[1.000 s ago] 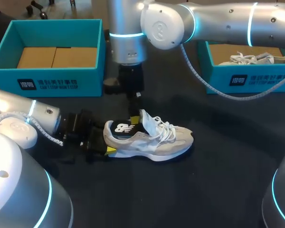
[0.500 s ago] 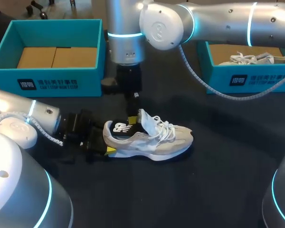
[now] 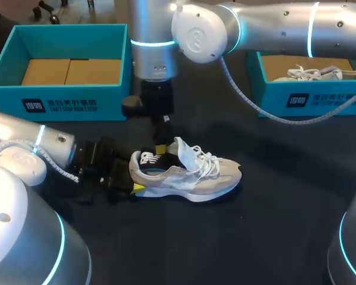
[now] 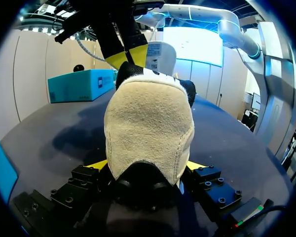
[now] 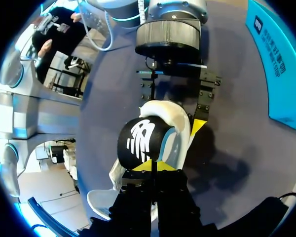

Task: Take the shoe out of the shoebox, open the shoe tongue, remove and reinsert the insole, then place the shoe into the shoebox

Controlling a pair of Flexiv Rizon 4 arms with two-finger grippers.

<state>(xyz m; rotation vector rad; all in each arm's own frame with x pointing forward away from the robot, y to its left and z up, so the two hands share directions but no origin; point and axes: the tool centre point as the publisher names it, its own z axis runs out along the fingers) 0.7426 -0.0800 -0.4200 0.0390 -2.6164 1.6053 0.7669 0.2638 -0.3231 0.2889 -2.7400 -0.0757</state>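
Observation:
A beige and white shoe [image 3: 196,175] stands on its sole on the dark table, toe to the right. My left gripper [image 3: 135,174] comes in low from the left and is shut on the shoe's heel [image 4: 148,128], one yellow fingertip [image 4: 195,165] on each side. My right gripper [image 3: 160,147] hangs down over the shoe's opening and is shut on the black insole [image 3: 148,158] with a white logo. In the right wrist view the insole [image 5: 140,140] curls up out of the shoe [image 5: 175,123], pinched at my right gripper [image 5: 153,167]. The white tongue [image 3: 184,151] stands folded up.
A teal shoebox [image 3: 59,98] with cardboard inside stands at the back left. A second teal box [image 3: 314,95] at the back right holds another shoe [image 3: 320,73]. My right arm spans across the back of the table.
My right gripper has moved up and a little to the left, drawing the insole's heel end further out of the shoe. The left gripper and the shoe have stayed put.

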